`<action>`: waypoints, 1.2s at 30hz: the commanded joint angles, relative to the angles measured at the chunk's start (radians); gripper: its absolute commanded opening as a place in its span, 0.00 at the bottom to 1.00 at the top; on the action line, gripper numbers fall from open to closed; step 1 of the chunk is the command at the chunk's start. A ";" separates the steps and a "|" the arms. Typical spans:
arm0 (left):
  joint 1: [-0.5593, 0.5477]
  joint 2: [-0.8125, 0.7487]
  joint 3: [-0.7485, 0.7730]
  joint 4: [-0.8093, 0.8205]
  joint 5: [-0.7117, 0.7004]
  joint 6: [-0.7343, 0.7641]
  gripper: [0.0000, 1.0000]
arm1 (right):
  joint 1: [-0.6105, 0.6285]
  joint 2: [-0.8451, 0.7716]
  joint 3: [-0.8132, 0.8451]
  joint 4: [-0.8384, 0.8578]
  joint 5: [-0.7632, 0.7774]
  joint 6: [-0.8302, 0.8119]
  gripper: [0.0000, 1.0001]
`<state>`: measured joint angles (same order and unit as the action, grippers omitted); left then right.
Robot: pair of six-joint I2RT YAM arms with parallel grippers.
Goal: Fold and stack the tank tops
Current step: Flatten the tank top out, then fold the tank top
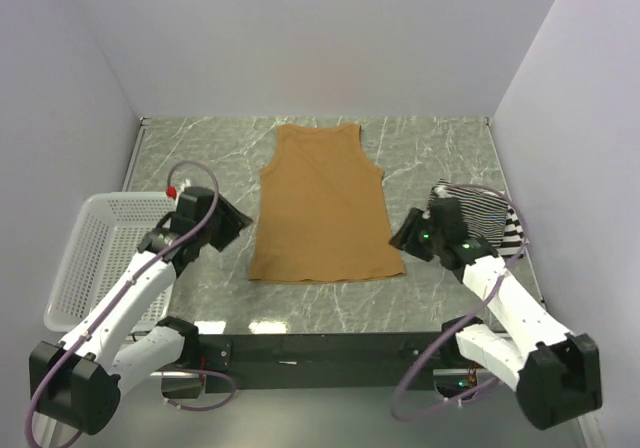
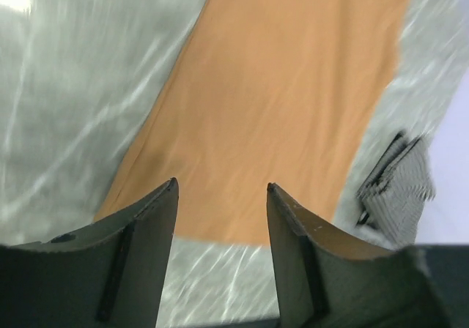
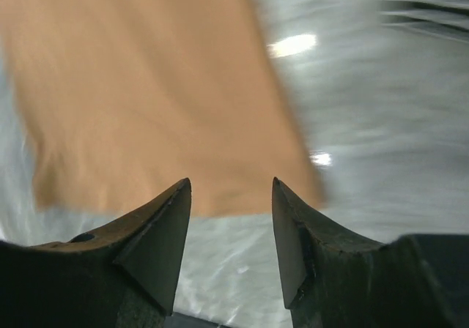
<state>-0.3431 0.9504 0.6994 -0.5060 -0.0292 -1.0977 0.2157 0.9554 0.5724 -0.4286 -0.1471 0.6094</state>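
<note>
The plain tan-brown tank top [image 1: 322,208] lies spread flat on the marble table, neck toward the back wall. It fills most of the left wrist view [image 2: 278,101] and the right wrist view [image 3: 146,101]. A striped tank top [image 1: 490,218] is bunched at the right, behind the right arm, and shows as a folded striped heap [image 2: 399,189] in the left wrist view. My left gripper [image 1: 238,226] hangs open beside the tan top's left hem, holding nothing. My right gripper [image 1: 403,234] stands open just off the hem's right corner, also with nothing between its fingers.
A white plastic mesh basket [image 1: 95,258] sits at the table's left edge, beside the left arm. The striped tank top's stripes show at the top right of the right wrist view [image 3: 429,6]. White walls close the table on three sides.
</note>
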 commanded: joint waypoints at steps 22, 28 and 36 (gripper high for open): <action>0.179 0.384 0.759 -0.120 -0.017 0.367 0.49 | 0.968 1.092 1.018 -0.030 0.448 0.317 0.32; 0.196 0.372 0.703 -0.086 0.006 0.371 0.48 | 0.993 1.152 1.073 -0.050 0.429 0.297 0.33; 0.202 0.396 0.657 -0.054 0.022 0.361 0.47 | 1.004 1.235 1.164 -0.105 0.448 0.271 0.35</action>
<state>-0.1448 1.3441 1.3647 -0.6029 -0.0238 -0.7521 1.2106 2.1704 1.6829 -0.5003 0.2546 0.8959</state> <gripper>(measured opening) 0.471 0.348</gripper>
